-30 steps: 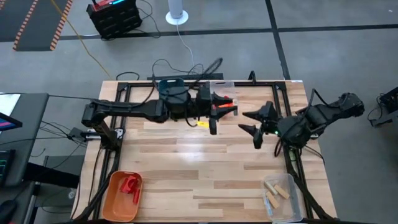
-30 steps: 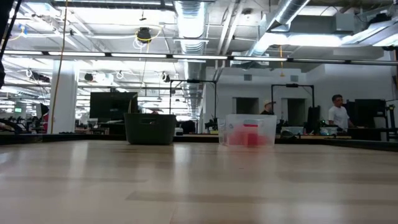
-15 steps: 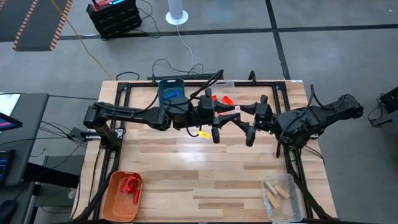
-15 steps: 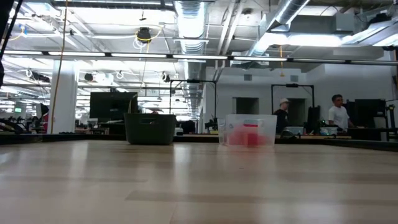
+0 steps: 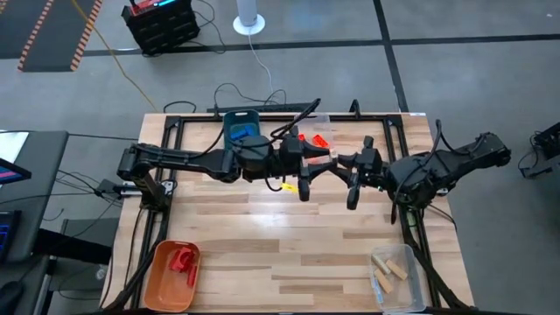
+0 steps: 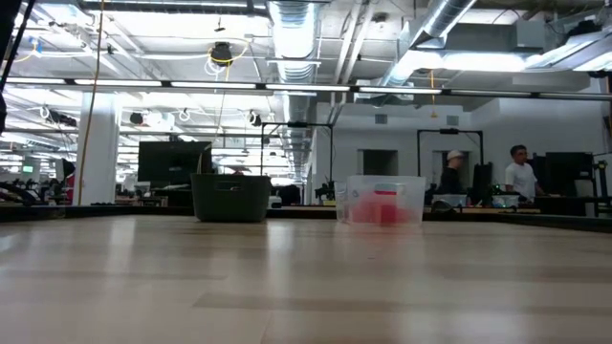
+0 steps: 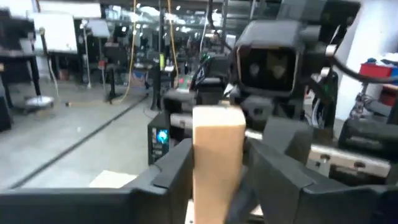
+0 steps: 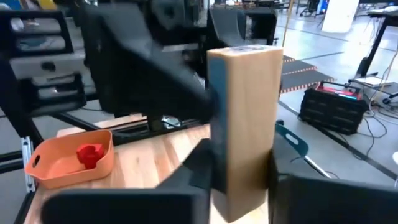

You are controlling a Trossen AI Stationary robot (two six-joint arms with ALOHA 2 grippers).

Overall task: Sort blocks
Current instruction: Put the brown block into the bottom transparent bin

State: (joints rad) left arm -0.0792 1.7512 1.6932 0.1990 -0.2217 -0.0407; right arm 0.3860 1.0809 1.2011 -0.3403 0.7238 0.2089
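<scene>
A plain light wood block (image 5: pixel 336 158) hangs upright in mid-air above the table's middle, between my two grippers, which meet tip to tip. My right gripper (image 5: pixel 346 163) comes from the table's right and is shut on the block (image 8: pixel 242 124). My left gripper (image 5: pixel 325 160) comes from the left. Its fingers (image 7: pixel 177 168) stand open on either side of the same block (image 7: pixel 217 155). Neither gripper shows in the low view. My right gripper pinches the wood block between its two fingers, on the block's two side faces (image 8: pixel 221 174) toward its lower end. The fingers come level from the table's right. The block stands upright, lifted clear of the table. My left gripper's fingers flank the block closely; I cannot tell whether they touch it.
A teal bin (image 5: pixel 241 127) and a clear bin (image 5: pixel 315 136) with red and orange blocks stand at the far edge. An orange bin (image 5: pixel 175 262) holding red blocks sits near left. A clear bin (image 5: pixel 394 273) with wood blocks sits near right. People walk in the room behind.
My right gripper has gone toward the table's left and far edge up to the left gripper, rolled, and shut on the wood block. My left gripper has carried the block a little toward the near edge.
</scene>
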